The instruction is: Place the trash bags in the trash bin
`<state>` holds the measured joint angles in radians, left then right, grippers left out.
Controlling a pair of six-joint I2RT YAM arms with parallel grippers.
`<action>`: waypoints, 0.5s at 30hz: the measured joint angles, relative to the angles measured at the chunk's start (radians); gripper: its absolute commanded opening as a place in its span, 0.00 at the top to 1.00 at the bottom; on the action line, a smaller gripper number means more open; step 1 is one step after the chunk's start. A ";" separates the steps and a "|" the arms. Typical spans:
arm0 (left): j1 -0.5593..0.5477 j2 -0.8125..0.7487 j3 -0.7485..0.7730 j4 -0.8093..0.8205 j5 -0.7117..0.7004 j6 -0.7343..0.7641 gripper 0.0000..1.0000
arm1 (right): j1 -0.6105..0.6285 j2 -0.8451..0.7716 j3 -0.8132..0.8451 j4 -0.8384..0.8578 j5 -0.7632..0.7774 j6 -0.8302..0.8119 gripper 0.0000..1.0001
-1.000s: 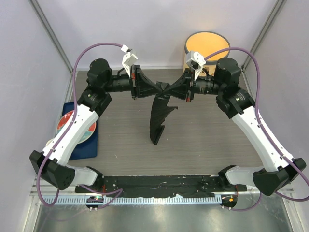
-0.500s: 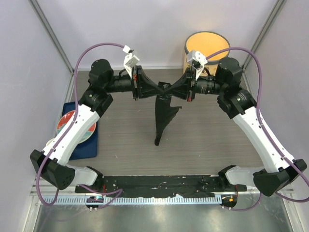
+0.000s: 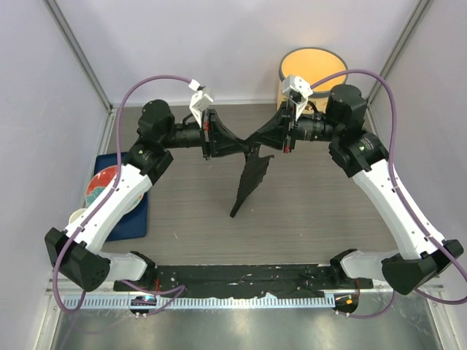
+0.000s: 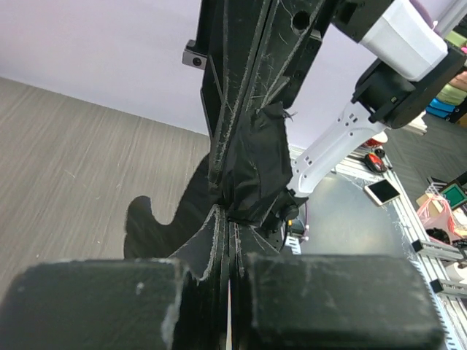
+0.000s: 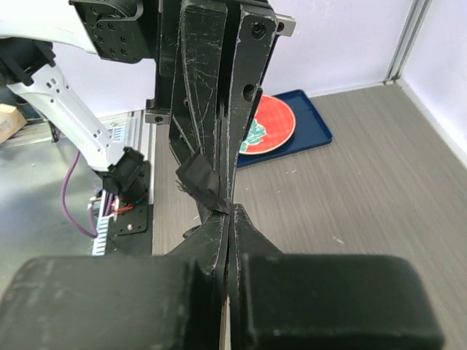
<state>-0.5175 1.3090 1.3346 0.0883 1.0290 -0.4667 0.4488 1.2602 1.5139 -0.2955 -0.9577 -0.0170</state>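
A black trash bag (image 3: 248, 181) hangs as a narrow crinkled strip above the table's middle, its lower tip near the tabletop. My left gripper (image 3: 243, 144) and right gripper (image 3: 254, 140) meet tip to tip at its top, and both are shut on it. In the left wrist view the shut left gripper (image 4: 228, 219) pinches the bunched black film (image 4: 255, 171). In the right wrist view the shut right gripper (image 5: 232, 211) holds a fold of the film (image 5: 201, 182). The trash bin (image 3: 312, 69), orange-yellow inside with a dark rim, stands at the back right, behind the right wrist.
A blue tray (image 3: 139, 211) with a red plate (image 3: 102, 182) lies at the left edge; both show in the right wrist view, tray (image 5: 310, 135) and plate (image 5: 270, 124). A small beige cup (image 3: 76, 216) sits by the left arm. A black strip (image 3: 241, 281) runs along the near edge.
The meeting point of the two grippers has shifted slightly toward me. The left arm has drawn back slightly. The hanging bag has twisted and now looks narrower.
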 measured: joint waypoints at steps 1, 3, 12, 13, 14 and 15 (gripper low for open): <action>-0.006 -0.002 -0.013 0.004 -0.002 0.002 1.00 | 0.000 0.003 0.000 -0.012 -0.005 0.005 0.99; -0.014 -0.001 -0.019 0.005 -0.008 0.005 1.00 | -0.002 0.004 -0.010 -0.011 -0.006 0.025 0.99; -0.008 0.014 0.097 -0.075 -0.018 0.038 1.00 | -0.007 -0.019 -0.062 0.064 -0.021 0.049 0.99; -0.008 0.017 0.109 -0.081 -0.018 0.036 1.00 | -0.006 -0.025 -0.064 0.069 -0.021 0.049 0.99; -0.010 0.018 0.117 -0.082 -0.018 0.033 1.00 | -0.006 -0.029 -0.064 0.078 -0.021 0.049 0.99; -0.013 0.018 0.118 -0.080 -0.019 0.033 1.00 | -0.006 -0.032 -0.064 0.085 -0.021 0.050 0.99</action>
<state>-0.5301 1.3270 1.4528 0.0086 1.0100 -0.4335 0.4431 1.2282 1.4498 -0.2104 -0.9787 0.0330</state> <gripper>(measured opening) 0.010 0.029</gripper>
